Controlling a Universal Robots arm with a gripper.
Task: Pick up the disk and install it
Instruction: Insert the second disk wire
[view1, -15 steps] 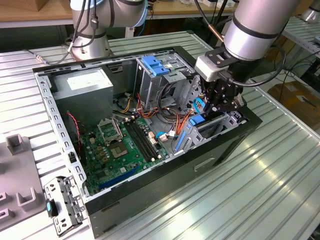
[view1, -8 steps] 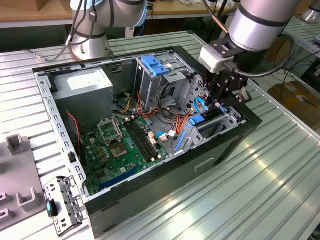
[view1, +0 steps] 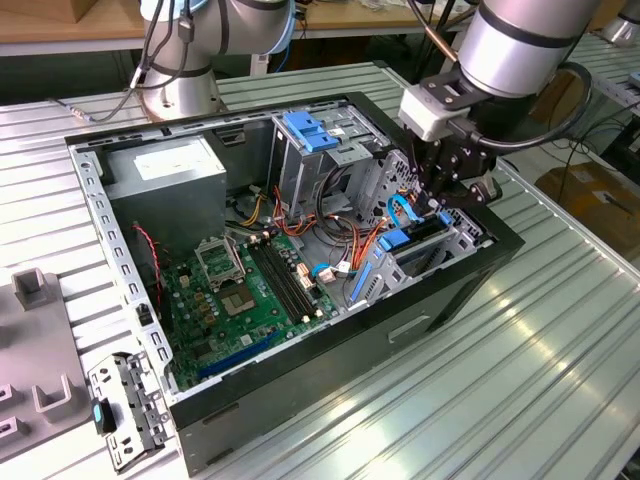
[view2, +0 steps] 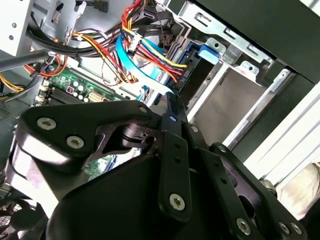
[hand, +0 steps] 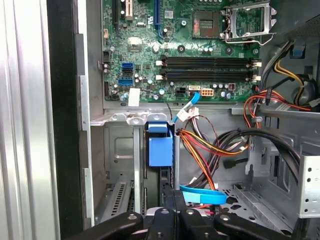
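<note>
The disk stands on edge in the drive bay at the front corner of the open computer case. Its dark upper edge and blue carrier rails show above the bay. In the first wrist view the blue carrier tab sits at the disk's far end. My gripper hangs straight over the disk, shut, with its fingertips together at the disk's upper edge. The same gripper shows in the first wrist view, and the gripper points down into the bay beside the blue rail in the second wrist view.
Bundles of orange, yellow and black cables and a flat blue cable crowd the space beside the bay. The motherboard fills the case floor, with a grey power supply behind. A metal bracket and grey fixture lie on the table.
</note>
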